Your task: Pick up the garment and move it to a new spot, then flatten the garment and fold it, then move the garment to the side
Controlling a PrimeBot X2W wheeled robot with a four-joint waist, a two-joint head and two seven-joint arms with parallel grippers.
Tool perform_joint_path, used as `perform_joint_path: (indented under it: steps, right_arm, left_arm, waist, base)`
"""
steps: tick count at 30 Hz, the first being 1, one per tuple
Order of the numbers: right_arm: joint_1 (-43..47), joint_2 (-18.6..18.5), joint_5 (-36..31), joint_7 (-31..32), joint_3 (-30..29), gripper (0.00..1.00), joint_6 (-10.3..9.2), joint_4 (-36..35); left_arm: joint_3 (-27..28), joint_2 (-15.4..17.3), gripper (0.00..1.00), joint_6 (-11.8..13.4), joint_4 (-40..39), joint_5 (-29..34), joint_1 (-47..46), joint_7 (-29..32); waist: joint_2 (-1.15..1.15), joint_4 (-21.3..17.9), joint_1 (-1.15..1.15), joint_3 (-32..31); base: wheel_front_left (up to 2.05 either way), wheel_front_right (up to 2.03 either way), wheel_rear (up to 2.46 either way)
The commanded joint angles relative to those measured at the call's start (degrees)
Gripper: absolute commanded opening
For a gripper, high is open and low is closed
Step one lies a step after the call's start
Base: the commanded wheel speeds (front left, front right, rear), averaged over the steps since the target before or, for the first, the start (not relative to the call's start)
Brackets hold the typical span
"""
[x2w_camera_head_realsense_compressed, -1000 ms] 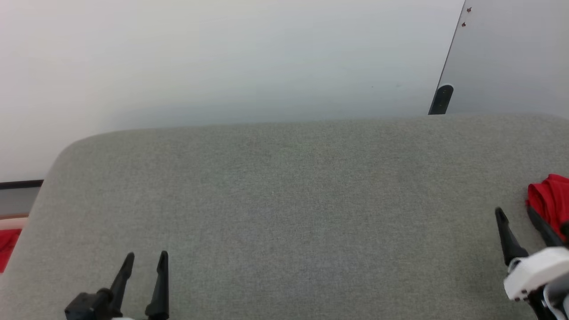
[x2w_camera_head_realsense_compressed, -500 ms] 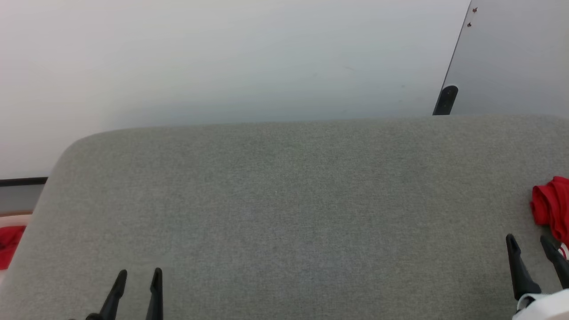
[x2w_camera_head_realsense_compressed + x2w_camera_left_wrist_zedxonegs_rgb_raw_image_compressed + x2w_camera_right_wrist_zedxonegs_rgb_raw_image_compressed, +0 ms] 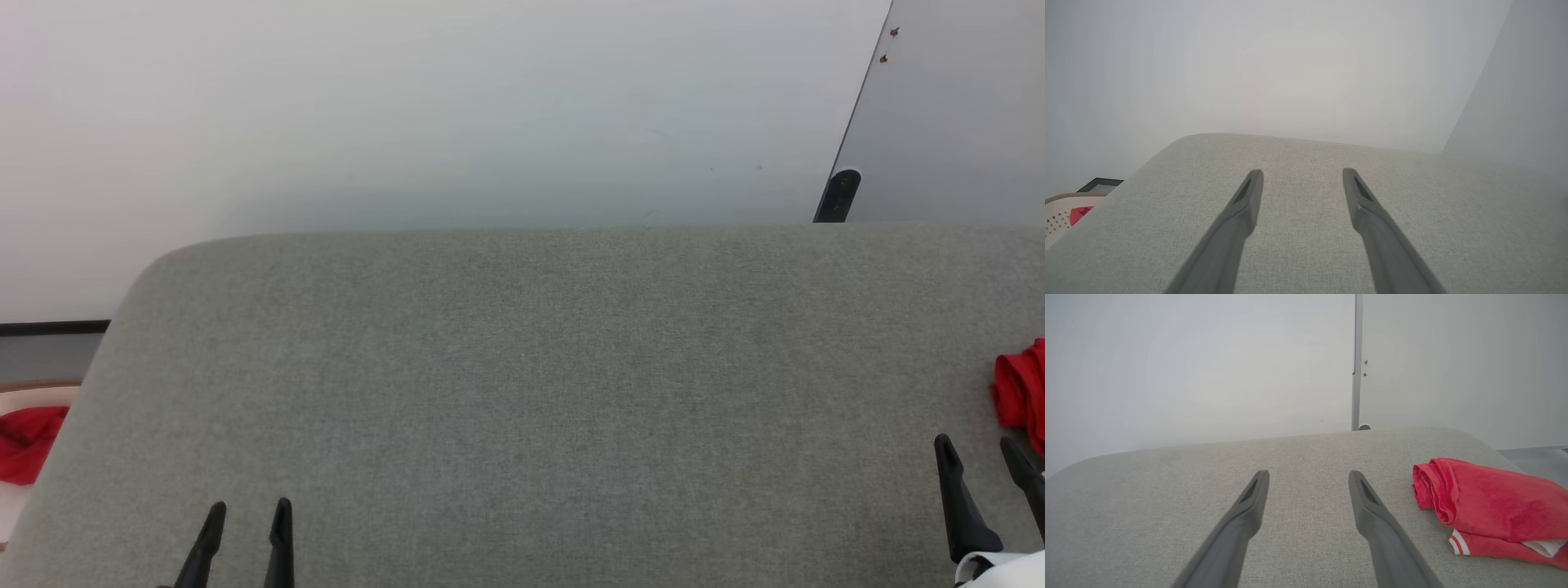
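Bunched near right edge of cushion (image 3: pixel 522 367): garment (image 3: pixel 1490 506), likely soft, light, limp; better to pinch rolled fold. Spread and empty: left gripper (image 3: pixel 1300 173), right gripper (image 3: pixel 1308 473).

The head view looks forward and down from above onto a grey upholstered surface (image 3: pixel 522 392) with a pale wall (image 3: pixel 408 106) behind; both wrist views sit low over that same fabric (close enough to show its weave), facing the wall. Head and right wrist views share the red T-shirt (image 3: pixel 1490 506) at the surface's right end.
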Motion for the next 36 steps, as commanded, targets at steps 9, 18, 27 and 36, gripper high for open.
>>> perform_joint_path:
  steps: [9,18,27,36]
  right_arm:
    - [1.5,0.4,-0.1,0.3,-0.2,1.00,-0.10,-1.2]
    - [1.2,-0.1,-0.5,0.5,0.2,1.00,-0.10,-2.1]
    - [1.3,0.7,-1.1,-0.5,-0.6,1.00,-0.10,-2.6]
    - [1.2,1.6,-2.5,-2.1,-1.1,1.00,-0.10,-2.3]
  left_arm:
    - [0.0,0.3,1.00,0.4,-0.4,-1.0,0.8,-0.2]
    - [-0.1,0.2,1.00,0.3,-0.6,-1.4,0.8,-0.4]
    - [-0.1,0.1,1.00,0.4,-0.4,-1.3,0.3,-0.6]
    - [-0.2,-0.1,1.00,0.3,0.0,-1.6,-0.4,-0.8]
  waist:
    - [0.00,0.0,0.00,-0.1]
    - [0.00,0.0,0.00,0.0]
    - [0.00,0.1,0.00,0.3]
    - [0.00,0.5,0.00,0.5]
  base:
    - [0.00,0.00,0.00]
    - [0.00,0.00,0.00]
    - [0.00,0.00,0.00]
    - [0.00,0.00,0.00]
